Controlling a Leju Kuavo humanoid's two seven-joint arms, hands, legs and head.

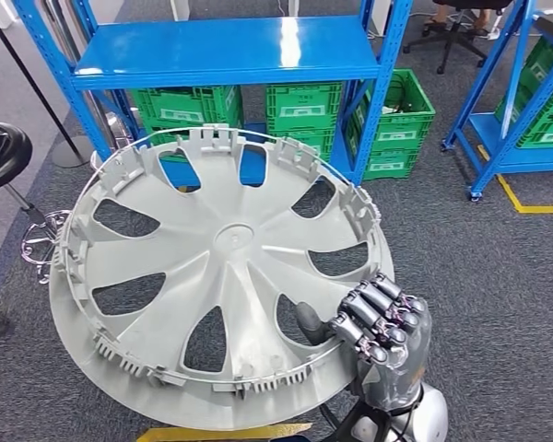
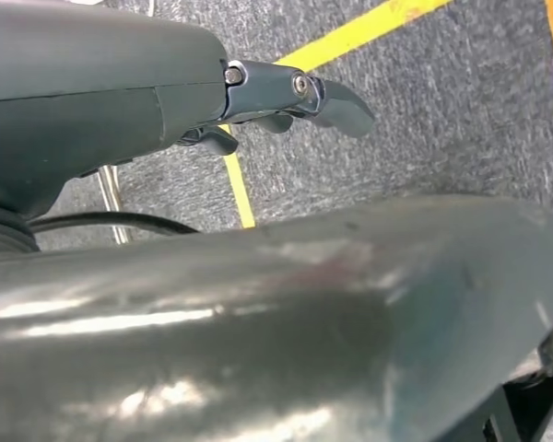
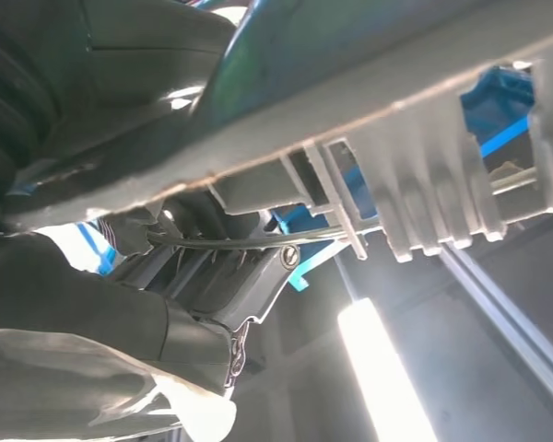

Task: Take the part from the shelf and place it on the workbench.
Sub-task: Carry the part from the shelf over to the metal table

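Note:
The part is a large grey plastic wheel cover (image 1: 217,267) with spoke openings and clips round its rim. It is held up, tilted, in front of me in the head view. My right hand (image 1: 382,331) grips its lower right rim, fingers over the edge and thumb through a spoke opening. The right wrist view shows the ribbed rim of the cover (image 3: 413,110) pressed against that hand (image 3: 211,276). In the left wrist view my left hand (image 2: 274,97) has its fingers stretched out above the carpet with nothing in them, beside a broad glossy grey surface (image 2: 295,313).
A blue metal shelf (image 1: 225,51) stands straight ahead with green crates (image 1: 301,110) beneath it. A second blue rack (image 1: 510,138) and yellow floor tape (image 1: 531,207) are at the right. A black stool (image 1: 3,152) is at the left. Grey carpet covers the floor.

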